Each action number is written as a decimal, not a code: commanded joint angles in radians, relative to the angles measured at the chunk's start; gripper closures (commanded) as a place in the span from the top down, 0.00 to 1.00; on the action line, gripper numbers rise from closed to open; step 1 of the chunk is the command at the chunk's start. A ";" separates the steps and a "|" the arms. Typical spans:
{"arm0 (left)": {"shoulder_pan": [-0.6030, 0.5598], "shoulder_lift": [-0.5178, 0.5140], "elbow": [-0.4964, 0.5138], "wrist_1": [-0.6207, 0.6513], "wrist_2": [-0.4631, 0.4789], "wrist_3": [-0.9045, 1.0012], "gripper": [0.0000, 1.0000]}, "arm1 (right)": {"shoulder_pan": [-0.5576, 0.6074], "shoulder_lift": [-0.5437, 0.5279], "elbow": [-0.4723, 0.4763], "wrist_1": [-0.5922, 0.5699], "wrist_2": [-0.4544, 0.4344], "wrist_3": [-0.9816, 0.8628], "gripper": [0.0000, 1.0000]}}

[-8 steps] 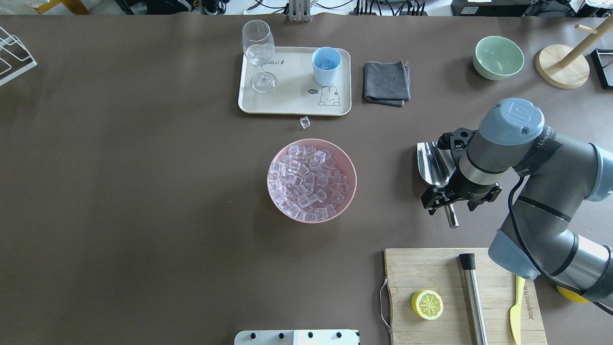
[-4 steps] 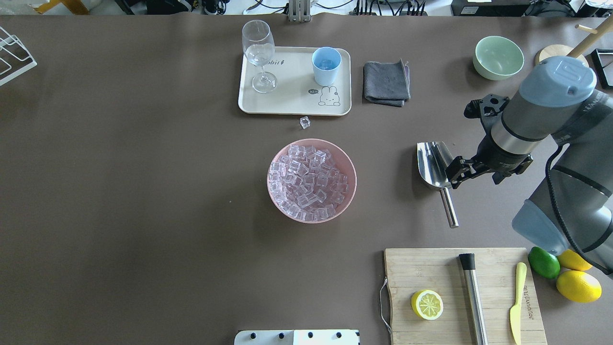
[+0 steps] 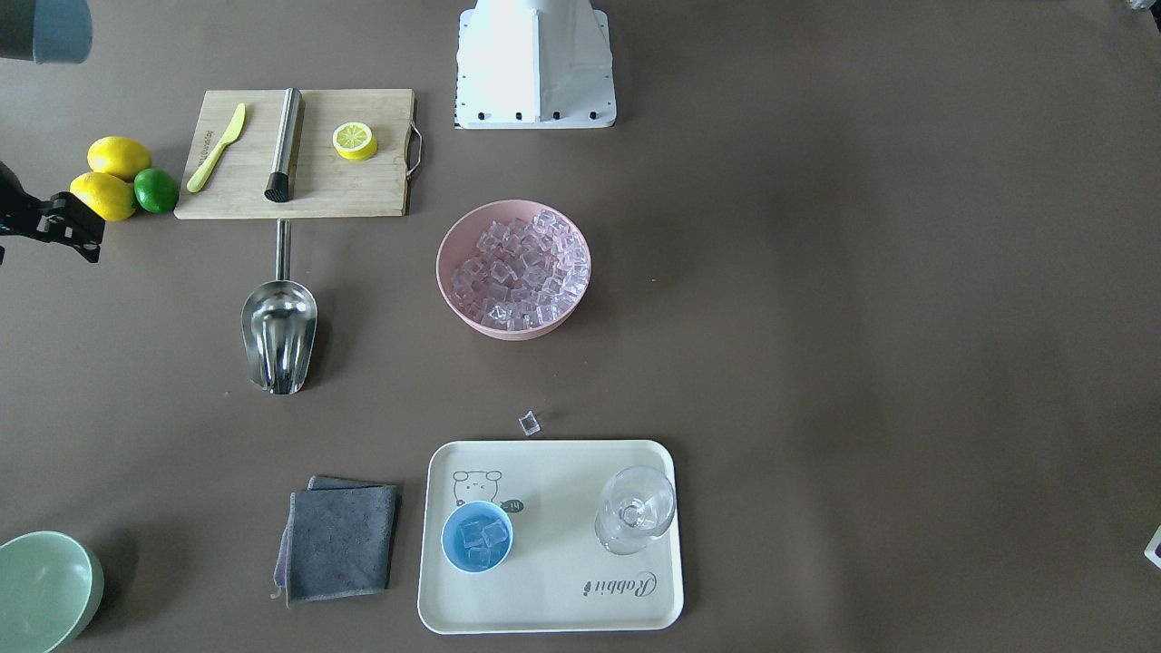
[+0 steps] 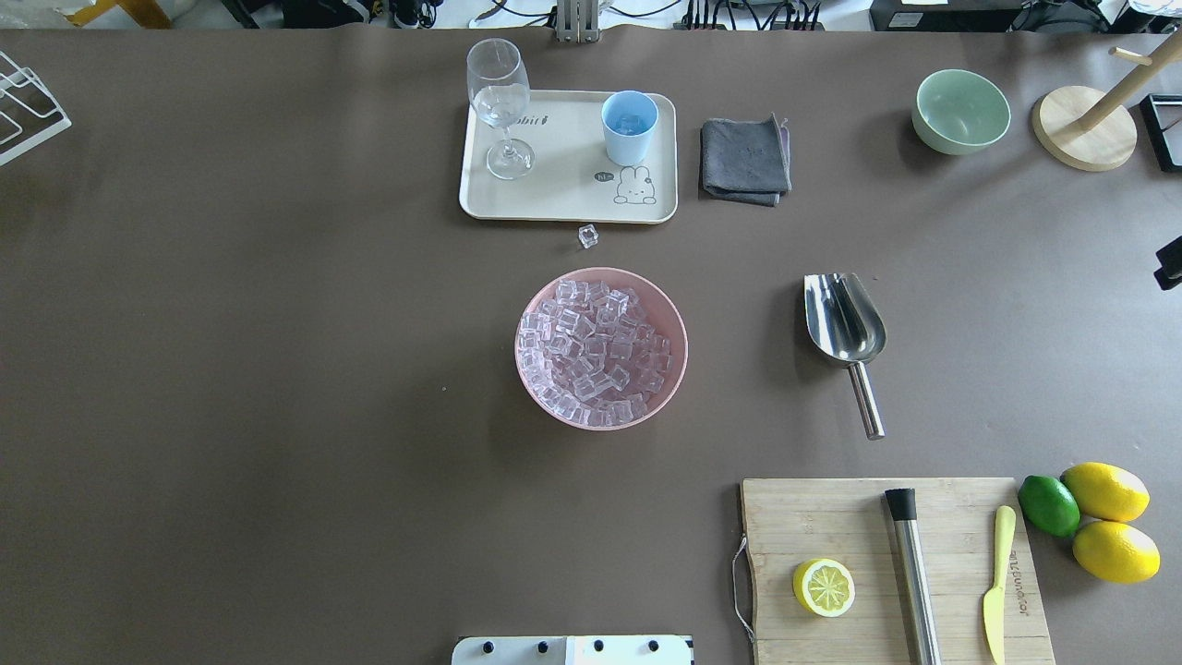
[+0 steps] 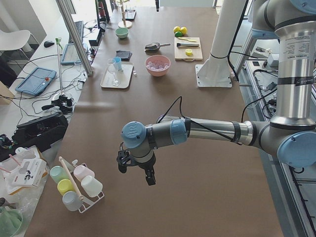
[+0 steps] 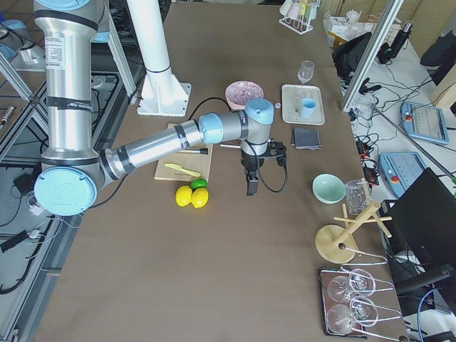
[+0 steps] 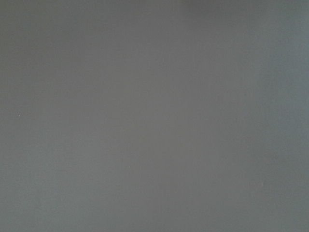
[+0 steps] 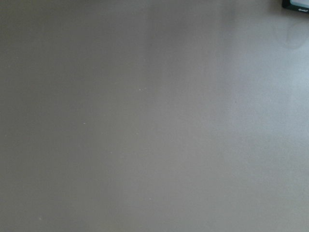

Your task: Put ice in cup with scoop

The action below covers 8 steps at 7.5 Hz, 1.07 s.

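The steel scoop (image 4: pixel 844 322) lies on the table right of the pink bowl (image 4: pixel 676 325), held by nothing; it also shows in the front view (image 3: pixel 278 331). The bowl is heaped with ice (image 4: pixel 591 349). The light-blue cup (image 4: pixel 630 126) stands on the cream tray (image 4: pixel 563 194) with a few ice cubes inside (image 3: pixel 478 532). One stray cube (image 4: pixel 587 236) lies in front of the tray. My right gripper (image 4: pixel 1171 263) is at the table's right edge, clear of the scoop; it is open. My left gripper (image 5: pixel 136 170) hangs over bare table far off; it is open.
A wine glass (image 4: pixel 500 103) stands on the tray. A grey cloth (image 4: pixel 744 159) and a green bowl (image 4: pixel 961 111) lie at the back right. A cutting board (image 4: pixel 886 563) holds a lemon half, a steel cylinder and a yellow knife. Two lemons and a lime (image 4: pixel 1049 504) sit beside it.
My right arm has pulled away from the scoop to the right and has almost left the overhead view. The scoop stays lying where it was.
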 commanded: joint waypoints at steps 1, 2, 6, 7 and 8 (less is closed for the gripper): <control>-0.007 0.011 -0.007 -0.107 -0.034 -0.007 0.98 | 0.225 -0.144 -0.135 0.166 0.102 -0.179 0.99; -0.010 0.011 -0.012 -0.103 -0.078 -0.012 0.98 | 0.284 -0.159 -0.210 0.199 0.115 -0.246 0.99; -0.012 0.011 -0.022 -0.103 -0.079 -0.012 0.98 | 0.327 -0.148 -0.251 0.198 0.124 -0.288 0.99; -0.016 0.011 -0.018 -0.101 -0.079 -0.012 0.98 | 0.327 -0.145 -0.251 0.201 0.122 -0.288 0.99; -0.012 0.010 -0.023 -0.103 -0.071 -0.013 0.98 | 0.327 -0.146 -0.245 0.203 0.125 -0.288 0.99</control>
